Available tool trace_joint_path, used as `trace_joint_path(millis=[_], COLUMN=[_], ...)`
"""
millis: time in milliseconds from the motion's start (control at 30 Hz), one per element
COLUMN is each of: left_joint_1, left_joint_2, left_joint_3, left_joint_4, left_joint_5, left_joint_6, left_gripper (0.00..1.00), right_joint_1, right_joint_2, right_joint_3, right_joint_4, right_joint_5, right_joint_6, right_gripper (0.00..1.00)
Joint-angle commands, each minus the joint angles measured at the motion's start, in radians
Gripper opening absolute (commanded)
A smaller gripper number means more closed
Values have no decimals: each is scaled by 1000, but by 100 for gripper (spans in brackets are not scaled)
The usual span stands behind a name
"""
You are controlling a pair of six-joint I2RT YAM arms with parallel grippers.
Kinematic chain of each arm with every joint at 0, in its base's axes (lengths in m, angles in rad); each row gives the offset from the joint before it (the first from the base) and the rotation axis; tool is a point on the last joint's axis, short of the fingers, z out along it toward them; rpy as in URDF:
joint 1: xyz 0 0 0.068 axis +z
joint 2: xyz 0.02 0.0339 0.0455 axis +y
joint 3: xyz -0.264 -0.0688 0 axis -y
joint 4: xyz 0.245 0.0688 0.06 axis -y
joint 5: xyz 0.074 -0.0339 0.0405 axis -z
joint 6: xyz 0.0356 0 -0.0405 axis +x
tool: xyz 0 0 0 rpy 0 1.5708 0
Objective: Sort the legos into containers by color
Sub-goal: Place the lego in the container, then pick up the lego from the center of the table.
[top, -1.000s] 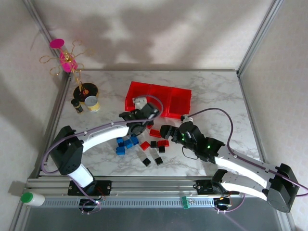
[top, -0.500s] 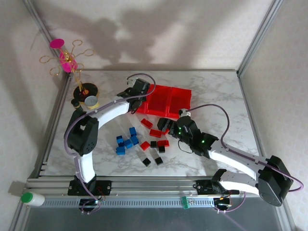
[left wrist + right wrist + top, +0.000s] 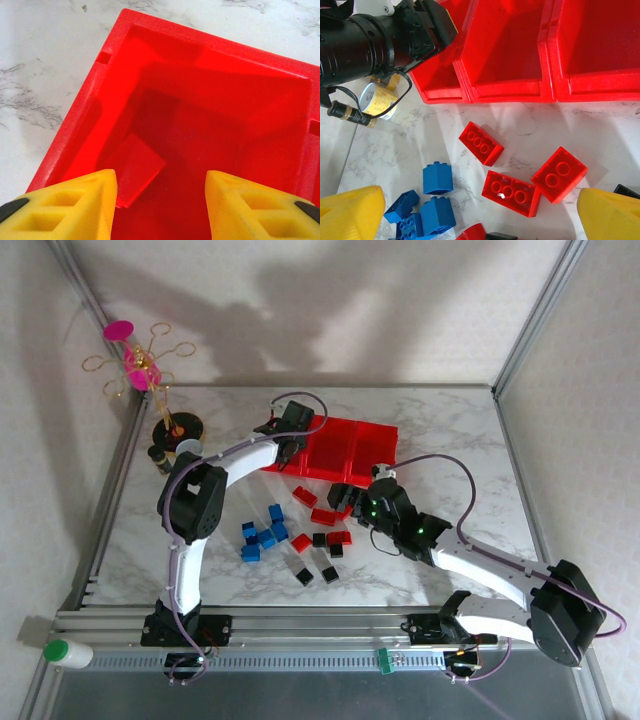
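Legos glossy, studded, blocky plastic; containers smooth, rectangular.

my left gripper over leftmost container, jaws apart, nothing between them. straight drop is open. its walls close in at 9, 12 and 3 o'clock. one red brick on the floor at 7 o'clock. my right gripper spread wide: three red legos ahead at 12 to 2 o'clock, blue legos at 9 to 10. bare marble between legos and containers. left arm blocks 11 o'clock.
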Motion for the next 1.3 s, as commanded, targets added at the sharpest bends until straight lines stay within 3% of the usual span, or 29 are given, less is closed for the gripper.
trace_joint_path(millis=[0,367,533,867,1267], left_joint_1=[4,-17,-98,-267,-306], left_joint_2=[-32,-352,-455,-443,-359], left_joint_3=[35,-231,-371,-501,-532], left_joint_4=[-40,-31,-42,-45,-7], left_joint_5=[19,152,143,79,31], left_joint_6=[13,-73,-138,-367,-554], left_gripper=[50,54,57,67,75], right_joint_1=[-12,-40,-45,-66,-166], right_joint_2=[-19,-87,-127,-197,-172], right_joint_3=[34,9,-39,-132,-129], right_joint_4=[6,-68,-88,-87,-88], right_joint_5=[3,-47,-95,-176,-282], right_joint_6=[-23,-33,-21,-2,-20], right_gripper=[99,99,99,99,99])
